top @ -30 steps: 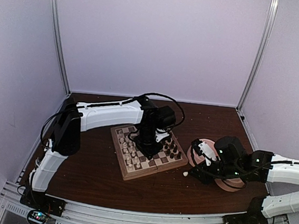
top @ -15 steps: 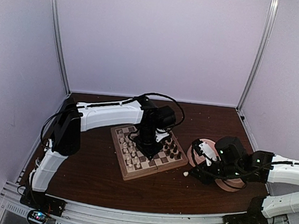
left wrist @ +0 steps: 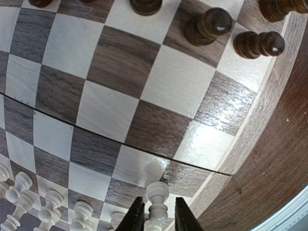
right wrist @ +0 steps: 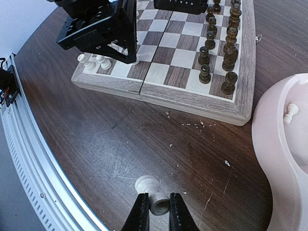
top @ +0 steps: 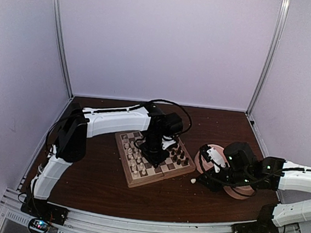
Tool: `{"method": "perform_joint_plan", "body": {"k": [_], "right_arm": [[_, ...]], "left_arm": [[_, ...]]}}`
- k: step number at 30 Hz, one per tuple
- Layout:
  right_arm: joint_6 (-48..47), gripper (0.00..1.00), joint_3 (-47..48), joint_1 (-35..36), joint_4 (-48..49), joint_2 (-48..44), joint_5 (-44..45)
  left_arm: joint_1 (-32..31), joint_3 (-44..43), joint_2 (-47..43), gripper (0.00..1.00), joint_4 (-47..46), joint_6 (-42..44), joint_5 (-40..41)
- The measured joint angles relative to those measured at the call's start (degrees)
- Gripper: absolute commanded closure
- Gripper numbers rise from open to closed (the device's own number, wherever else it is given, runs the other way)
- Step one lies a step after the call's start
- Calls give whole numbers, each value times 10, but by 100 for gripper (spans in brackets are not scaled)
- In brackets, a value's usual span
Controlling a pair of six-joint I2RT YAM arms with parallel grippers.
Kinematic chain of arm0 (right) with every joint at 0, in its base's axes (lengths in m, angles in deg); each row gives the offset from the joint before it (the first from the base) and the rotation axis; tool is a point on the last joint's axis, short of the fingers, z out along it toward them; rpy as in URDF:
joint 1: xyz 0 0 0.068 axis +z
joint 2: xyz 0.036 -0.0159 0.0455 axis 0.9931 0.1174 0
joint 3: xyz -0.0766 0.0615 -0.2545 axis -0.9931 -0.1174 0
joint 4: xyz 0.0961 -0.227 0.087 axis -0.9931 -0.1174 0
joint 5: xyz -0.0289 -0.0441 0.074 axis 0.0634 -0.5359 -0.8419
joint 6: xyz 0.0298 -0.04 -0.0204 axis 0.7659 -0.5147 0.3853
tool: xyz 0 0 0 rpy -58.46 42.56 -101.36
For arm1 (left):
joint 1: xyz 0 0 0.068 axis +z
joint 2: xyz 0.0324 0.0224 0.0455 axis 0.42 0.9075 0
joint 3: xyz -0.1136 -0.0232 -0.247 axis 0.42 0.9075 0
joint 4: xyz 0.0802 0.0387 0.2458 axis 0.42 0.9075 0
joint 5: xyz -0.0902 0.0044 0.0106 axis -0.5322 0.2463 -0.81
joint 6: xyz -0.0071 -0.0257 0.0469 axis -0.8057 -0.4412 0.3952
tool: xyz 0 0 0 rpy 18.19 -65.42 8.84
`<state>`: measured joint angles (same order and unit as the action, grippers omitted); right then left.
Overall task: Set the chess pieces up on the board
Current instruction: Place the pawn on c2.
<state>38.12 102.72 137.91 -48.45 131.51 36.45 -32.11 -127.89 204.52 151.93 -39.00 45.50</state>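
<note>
The board [top: 133, 180] lies mid-table, with dark pieces [top: 180, 155] on its right side and cream-white chess pieces [top: 134, 161] on its left. My left gripper [left wrist: 156, 219] hangs low over the board near its middle fold. Its fingers sit close on either side of an upright white piece [left wrist: 157, 195], whose base is hidden. More white pieces [left wrist: 48, 211] stand in a row to its left. My right gripper [right wrist: 155, 211] is shut on another white piece [right wrist: 153, 197], lying sideways above the bare table, right of the board [right wrist: 192, 98].
A pink double bowl [right wrist: 274, 139] sits right of the board with one white piece [right wrist: 289, 113] in it. Dark pieces [right wrist: 216, 53] fill the board's right ranks. The metal rail [right wrist: 29, 159] runs along the table's near edge. Crumbs dot the dark wood.
The left arm has sunk slightly over the board, with the white piece still between its fingers. The right arm has not moved.
</note>
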Motion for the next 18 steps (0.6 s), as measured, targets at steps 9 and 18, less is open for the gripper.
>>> {"method": "perform_joint_plan", "body": {"k": [9,18], "right_arm": [[0,100,0,0,0,0,0],[-1,100,0,0,1,2,1]], "left_arm": [[0,-5,2,98,1,1,3],[9,-15,-26,97,9,9,63]]}}
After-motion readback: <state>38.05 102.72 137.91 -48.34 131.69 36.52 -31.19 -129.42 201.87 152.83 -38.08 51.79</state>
